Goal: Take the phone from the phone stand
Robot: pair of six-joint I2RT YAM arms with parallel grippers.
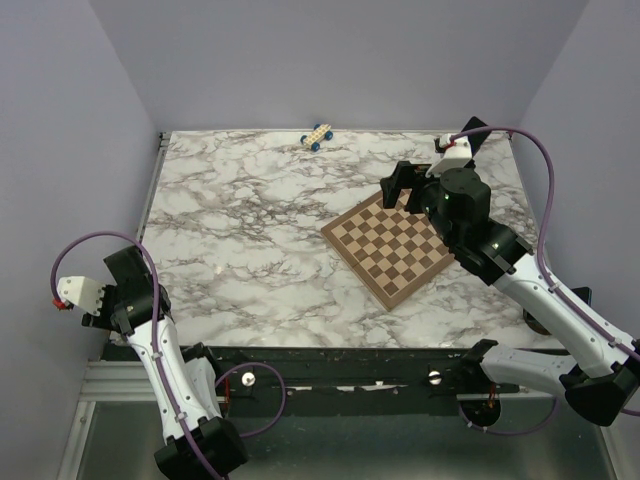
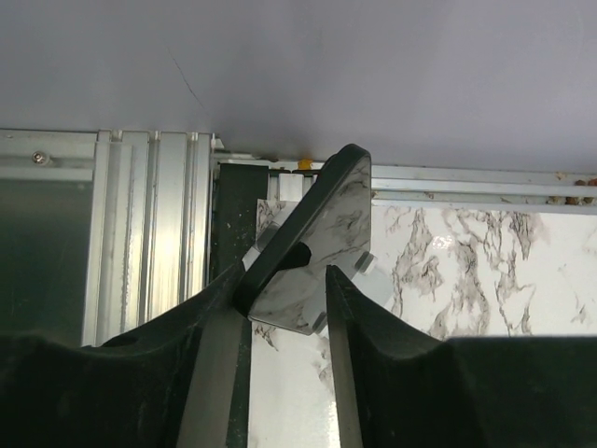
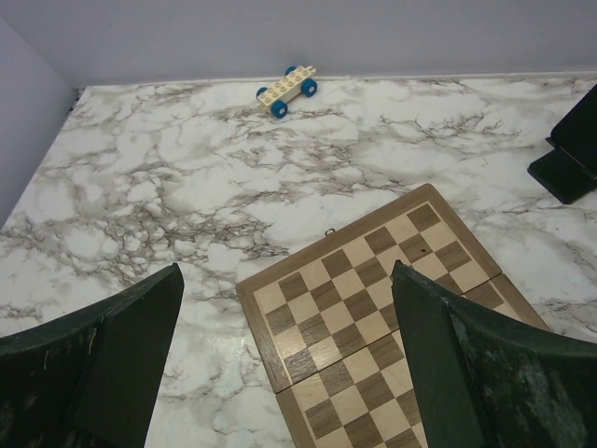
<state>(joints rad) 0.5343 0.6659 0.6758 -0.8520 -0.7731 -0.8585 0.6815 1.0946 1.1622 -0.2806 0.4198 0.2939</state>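
Phone stand [image 3: 571,154]: black, at the right margin of the right wrist view, on the marble desk [image 3: 168,187] near a chessboard [image 3: 373,308]. It is cropped, so the phone cannot be told from the tilted back plate. Right gripper [image 3: 287,271]: jaws spread wide and empty above the board's corner. Left gripper [image 2: 287,289]: jaws narrowly set at the desk's edge, with a glossy plate [image 2: 322,224] at their tips; whether it is pinched, and what it is, cannot be told. Risk: a grasp taking back plate and phone together would probably lift or tip the unsteadied stand.
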